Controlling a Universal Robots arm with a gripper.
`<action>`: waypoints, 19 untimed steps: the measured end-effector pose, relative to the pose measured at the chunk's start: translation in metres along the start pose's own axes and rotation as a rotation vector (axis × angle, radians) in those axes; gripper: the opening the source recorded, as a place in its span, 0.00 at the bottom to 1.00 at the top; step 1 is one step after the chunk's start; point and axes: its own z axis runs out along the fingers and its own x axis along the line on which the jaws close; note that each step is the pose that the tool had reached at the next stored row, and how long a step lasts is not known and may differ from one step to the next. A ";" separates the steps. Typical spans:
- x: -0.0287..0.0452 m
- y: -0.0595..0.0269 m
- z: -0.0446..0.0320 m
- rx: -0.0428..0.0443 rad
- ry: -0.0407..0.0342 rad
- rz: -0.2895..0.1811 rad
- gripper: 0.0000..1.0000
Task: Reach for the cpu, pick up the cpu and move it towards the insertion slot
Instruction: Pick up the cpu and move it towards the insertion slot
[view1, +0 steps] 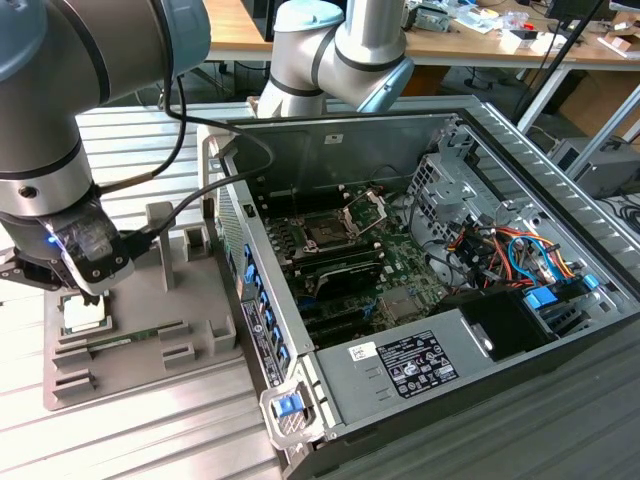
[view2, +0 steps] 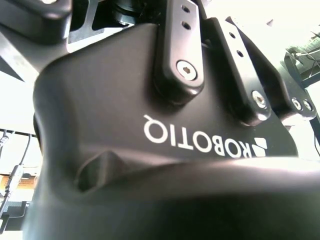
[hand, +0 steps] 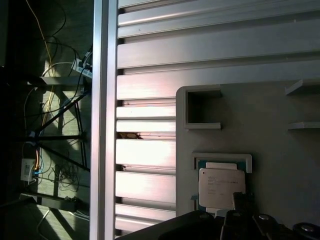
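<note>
Pincer (view1: 82, 288): lower left of the exterior view, just above cpu (view1: 84, 313); shut.
Cpu: in grey holder tray (view1: 190, 340), slatted surface (view1: 130, 440).
Insertion slot (view1: 325, 236): mid-frame, inside open computer case (view1: 400, 365).

cpu (hand: 221, 186) seated in grey fixture (hand: 260, 120)

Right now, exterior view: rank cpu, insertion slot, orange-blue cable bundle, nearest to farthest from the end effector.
1. cpu, on the gray fixture, just below the end effector.
2. insertion slot, midway inside the open case.
3. orange-blue cable bundle, at the case's end toward the exterior view's right.
</note>
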 end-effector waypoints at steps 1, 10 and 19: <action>0.0000 0.0000 0.0002 -0.0001 0.0000 0.000 0.11; 0.0000 -0.0001 0.0027 -0.0001 0.0000 0.000 0.11; 0.0000 -0.0002 0.0046 -0.0001 0.0000 0.000 0.11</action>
